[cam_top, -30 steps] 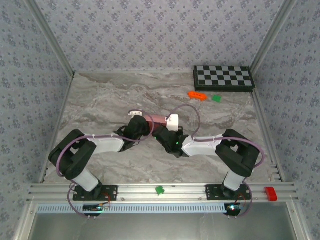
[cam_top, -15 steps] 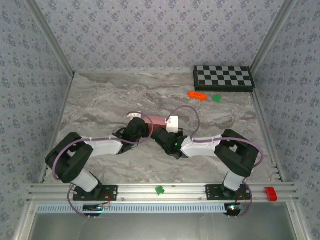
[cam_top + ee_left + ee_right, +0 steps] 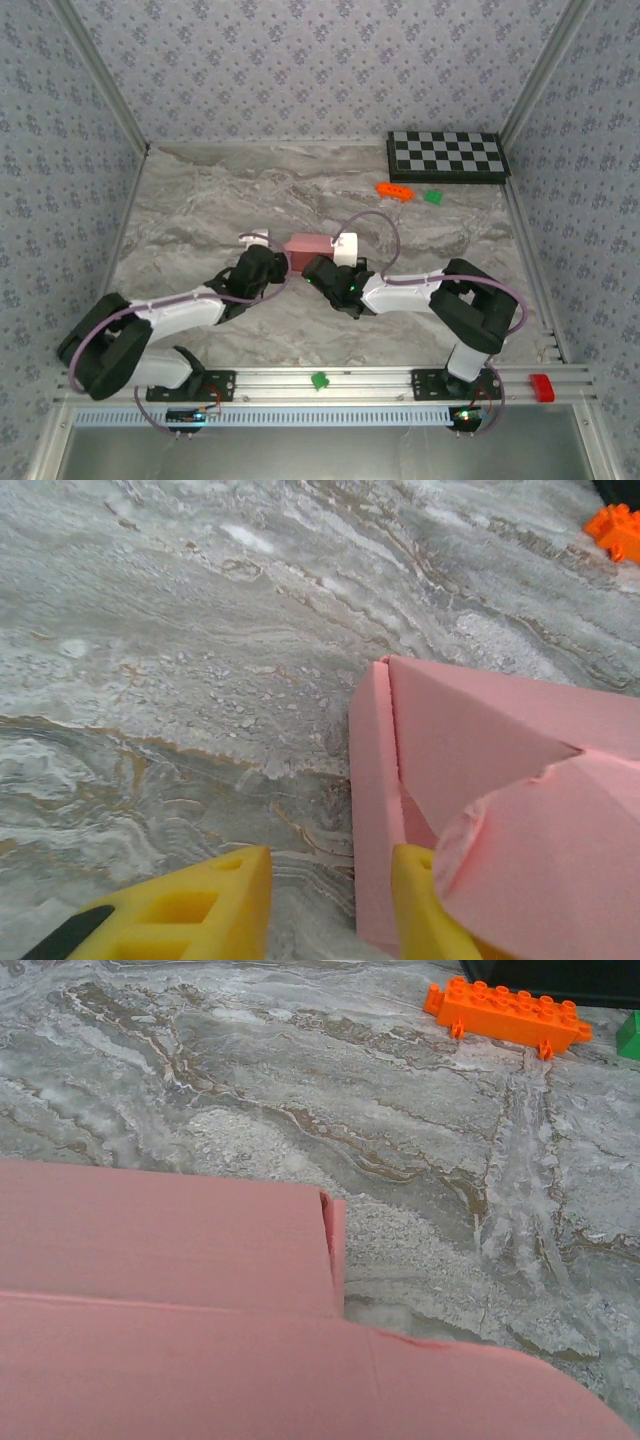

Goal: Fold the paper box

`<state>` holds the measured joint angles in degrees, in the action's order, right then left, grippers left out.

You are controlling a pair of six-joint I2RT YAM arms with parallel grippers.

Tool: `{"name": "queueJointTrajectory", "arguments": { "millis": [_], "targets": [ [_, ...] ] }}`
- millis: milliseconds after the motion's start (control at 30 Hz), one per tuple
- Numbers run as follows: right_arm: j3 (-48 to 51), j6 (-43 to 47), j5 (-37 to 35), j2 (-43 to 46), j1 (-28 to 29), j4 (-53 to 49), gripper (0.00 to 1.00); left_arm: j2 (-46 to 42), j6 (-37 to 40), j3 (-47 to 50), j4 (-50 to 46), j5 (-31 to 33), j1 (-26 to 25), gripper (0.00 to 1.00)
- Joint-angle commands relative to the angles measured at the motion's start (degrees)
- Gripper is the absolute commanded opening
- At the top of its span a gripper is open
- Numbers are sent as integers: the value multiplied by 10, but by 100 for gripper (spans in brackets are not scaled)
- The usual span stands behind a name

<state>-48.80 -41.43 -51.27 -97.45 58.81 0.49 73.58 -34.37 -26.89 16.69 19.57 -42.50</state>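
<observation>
The salmon-pink paper box (image 3: 305, 244) lies mid-table as a small flat rectangular box. My left gripper (image 3: 262, 264) sits just off its left end. In the left wrist view the two yellow fingers (image 3: 205, 908) stand open with bare table between them, and the right-hand finger rests against the box's end panel (image 3: 375, 810), where a loose rounded flap (image 3: 540, 850) sticks up. My right gripper (image 3: 327, 266) is at the box's right end. In the right wrist view the paper box (image 3: 170, 1250) covers the lower half and hides the fingers, so any grip on the card is out of sight.
An orange block (image 3: 394, 189) and a small green block (image 3: 433, 197) lie at the back right, in front of a checkerboard (image 3: 447, 156). The orange block (image 3: 505, 1012) lies ahead of the right wrist. A green piece (image 3: 320, 380) and a red piece (image 3: 541, 386) sit on the front rail.
My left gripper has opened and drawn back to the left off the box's left end, its arm stretching lower. The right arm has stayed put at the box.
</observation>
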Motion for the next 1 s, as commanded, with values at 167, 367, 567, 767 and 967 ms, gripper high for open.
{"name": "queueJointTrajectory", "arguments": {
  "millis": [167, 367, 567, 767, 967],
  "targets": [
    [-9, -20, -8, -5, 1, -38, 2, -141, 49, 23, -69, 47, -1, 36],
    [-13, -20, -6, -8, 2, -41, 2, -208, 68, 30, -70, 73, -1, 32],
    [-16, -21, -9, -8, 3, -46, 2, -163, 85, -50, -119, 14, 6, 37],
    [-17, -24, -10, -7, 5, -53, 3, -66, 86, -140, -148, -53, 14, 38],
    [-16, -27, -13, -5, 6, -61, 6, 5, 91, -187, -157, -108, 25, 39]
  ]
}}
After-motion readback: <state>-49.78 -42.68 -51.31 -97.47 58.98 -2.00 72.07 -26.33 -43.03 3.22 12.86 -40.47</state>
